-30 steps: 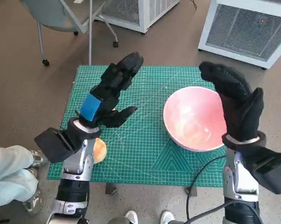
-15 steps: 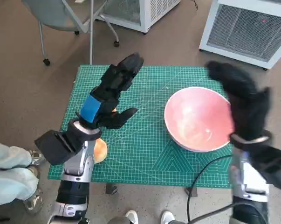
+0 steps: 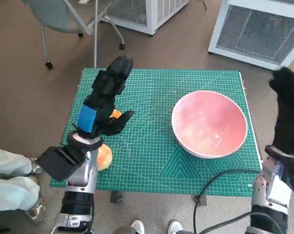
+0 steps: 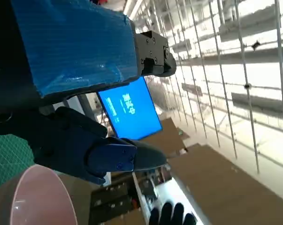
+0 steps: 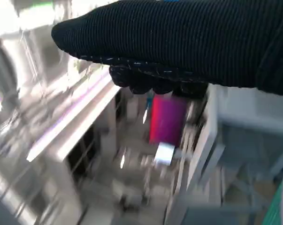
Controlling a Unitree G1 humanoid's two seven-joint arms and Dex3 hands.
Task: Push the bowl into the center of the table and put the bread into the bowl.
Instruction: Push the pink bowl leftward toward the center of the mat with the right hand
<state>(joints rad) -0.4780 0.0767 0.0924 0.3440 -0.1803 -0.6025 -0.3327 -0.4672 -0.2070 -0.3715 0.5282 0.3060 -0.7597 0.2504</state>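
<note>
Both hands hold nothing, the left hand [image 3: 104, 100] spread above the bread [image 3: 103, 157], the right hand [image 3: 289, 114] beside the bowl [image 3: 209, 124].

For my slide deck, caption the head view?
Pink bowl on green mat, bread beside left hand, both hands empty.

Most of the bread [image 3: 104, 157] lies hidden beneath the wrist of the left hand [image 3: 104, 100] in the head view, with a second orange patch [image 3: 115, 114] showing only as a sliver beside that hand's thumb. The right hand [image 3: 289, 113] is cut off by the picture's edge there. Motion blur smears everything beyond the glove in the right wrist view, and the bowl [image 4: 35, 199] is cropped in the left wrist view.
</note>
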